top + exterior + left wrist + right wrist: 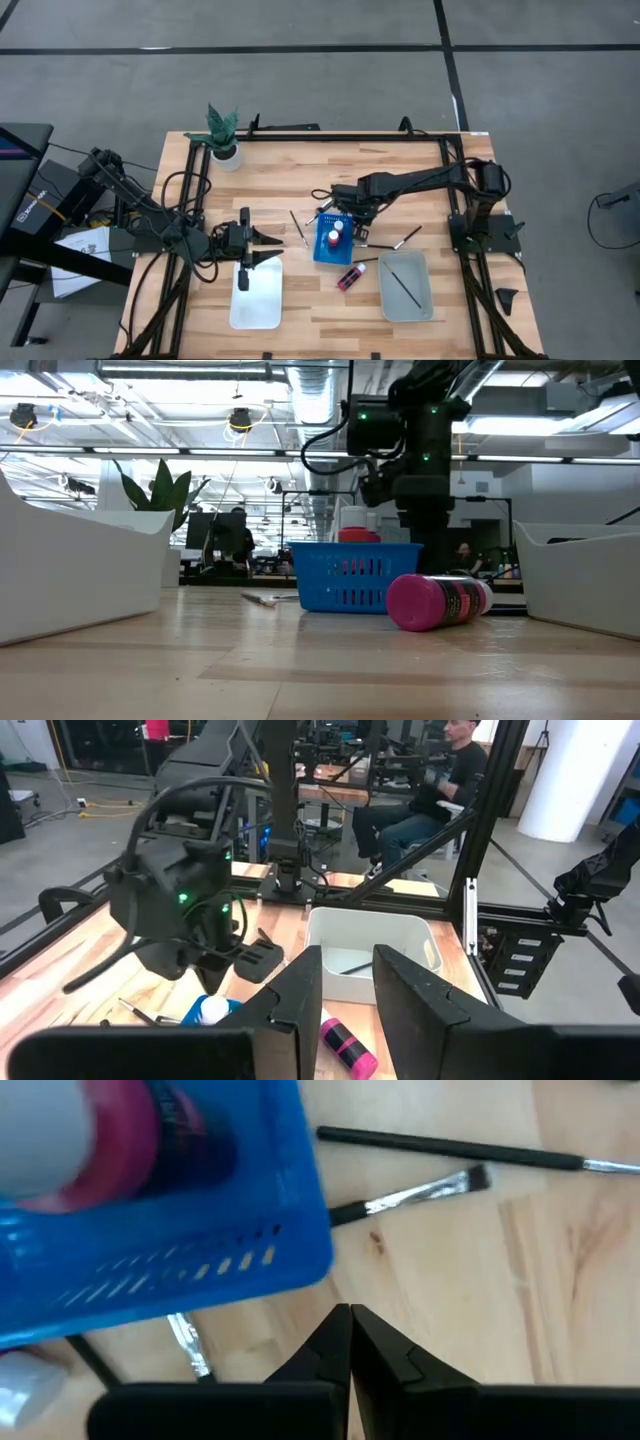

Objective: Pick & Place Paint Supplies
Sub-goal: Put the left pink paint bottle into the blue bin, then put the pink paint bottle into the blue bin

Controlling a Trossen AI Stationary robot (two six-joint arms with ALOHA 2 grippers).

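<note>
- The room behind is an open workshop with ceiling lights, ducting and benches; a seated person (440, 790) in dark clothes is past the table's far edge.
- The table (300, 160) is pale wood planks in a black frame, on a grey floor marked with dark lines.
- The right arm reaches in from the right; its gripper (340, 205) hangs just beyond the blue rack (333, 240), jaws pressed shut on nothing, above bare wood.
- The left gripper (268, 248) sits at the left over the far end of a white tray (256, 300), jaws a little apart and empty.
- A grey tray (405, 285) lies near right with one brush (404, 281) in it.
- A potted plant (224, 135) stands at the far left.
- The rack holds two capped bottles (334, 232) upright.
- A pink bottle (351, 276) lies on its side between rack and grey tray.
- Loose brushes (297, 228) lie on the wood on both sides of the rack.
</note>
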